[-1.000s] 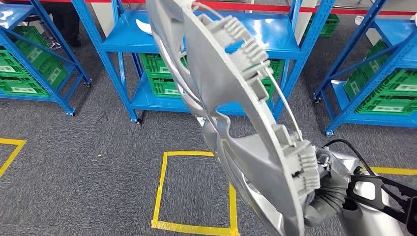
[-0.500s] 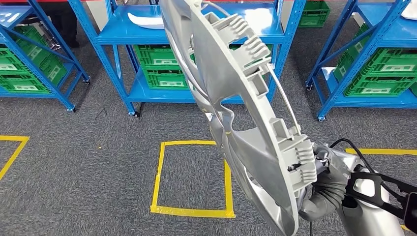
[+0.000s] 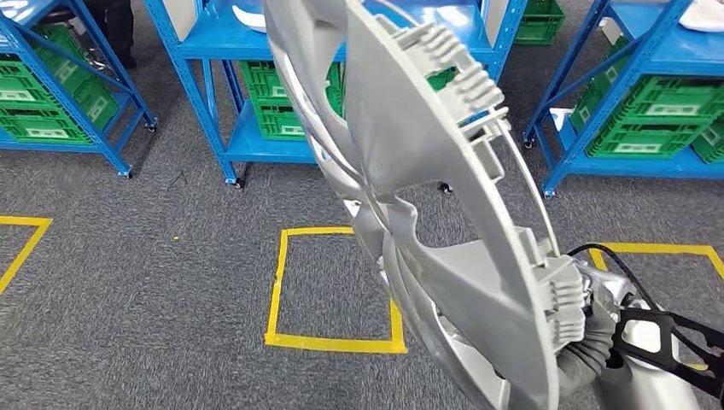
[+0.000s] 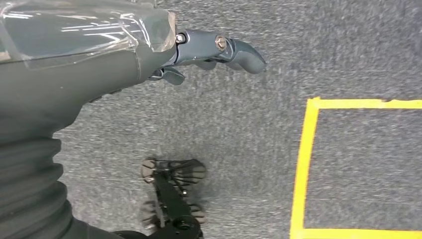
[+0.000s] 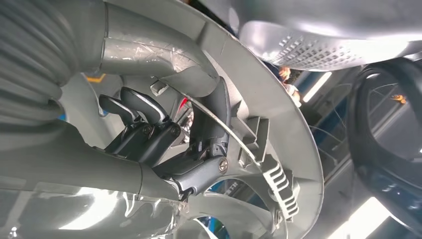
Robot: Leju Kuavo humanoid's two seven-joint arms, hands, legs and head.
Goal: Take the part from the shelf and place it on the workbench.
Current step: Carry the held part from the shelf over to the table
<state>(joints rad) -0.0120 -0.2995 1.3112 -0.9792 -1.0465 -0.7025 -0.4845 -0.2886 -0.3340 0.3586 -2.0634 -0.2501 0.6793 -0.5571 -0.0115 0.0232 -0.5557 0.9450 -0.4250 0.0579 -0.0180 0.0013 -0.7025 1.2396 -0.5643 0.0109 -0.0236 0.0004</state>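
Observation:
The part [image 3: 410, 171] is a large silver-grey wheel cover with ribbed clips along its rim. It stands tilted on edge close in front of the head camera and hides much of the shelving behind it. My right hand [image 3: 589, 342] grips its lower rim at the bottom right. In the right wrist view the dark fingers [image 5: 149, 124] and the grey thumb [image 5: 214, 114] clamp the rim of the part [image 5: 278, 124]. My left hand [image 4: 209, 52] hangs over the grey carpet, holding nothing, its fingers loosely apart.
Blue shelving [image 3: 213, 51] with green crates [image 3: 657, 111] runs across the far side. A white part [image 3: 248, 17] lies on the middle shelf. A yellow tape square [image 3: 277, 282] marks the grey carpet in front of me, with more tape at the left [image 3: 26, 248].
The whole picture has shifted, so the camera has moved; the shelves now sit higher in view. The part stays in my right hand and looms larger and closer.

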